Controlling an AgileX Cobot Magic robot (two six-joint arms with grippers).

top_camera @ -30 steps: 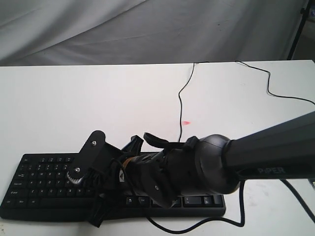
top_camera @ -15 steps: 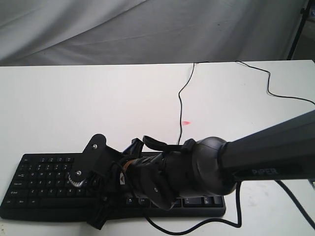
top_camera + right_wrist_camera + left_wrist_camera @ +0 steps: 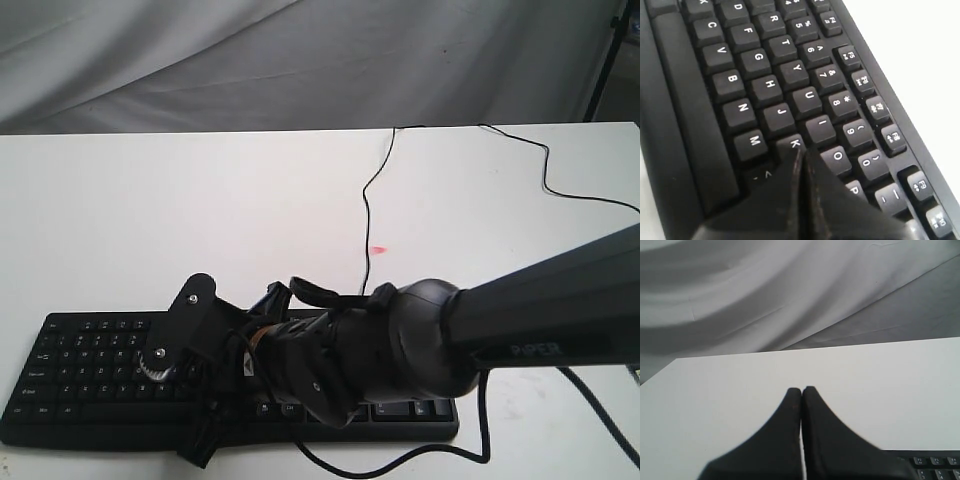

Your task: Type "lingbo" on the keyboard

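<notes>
The black keyboard (image 3: 80, 350) lies along the front edge of the white table (image 3: 150, 200). My right arm (image 3: 520, 320) reaches across it from the right and hides its middle keys. My right gripper (image 3: 203, 382) is shut with nothing in it. In the right wrist view the keyboard (image 3: 755, 55) fills the frame, and the right gripper (image 3: 802, 150) has its tips down among the keys between K and O; the L key is hidden beneath them. My left gripper (image 3: 802, 389) is shut and empty over bare table, with a corner of the keyboard (image 3: 932, 462) beside it. It does not show in the exterior view.
The keyboard's thin black cable (image 3: 368, 200) runs from the keyboard to the table's back edge. A second black cable (image 3: 560, 185) crosses the back right corner. A small red spot (image 3: 378, 249) marks the table. Grey cloth (image 3: 300, 60) hangs behind.
My right gripper has sunk a little lower onto the keys over the last second and has hardly moved in the last half second.
</notes>
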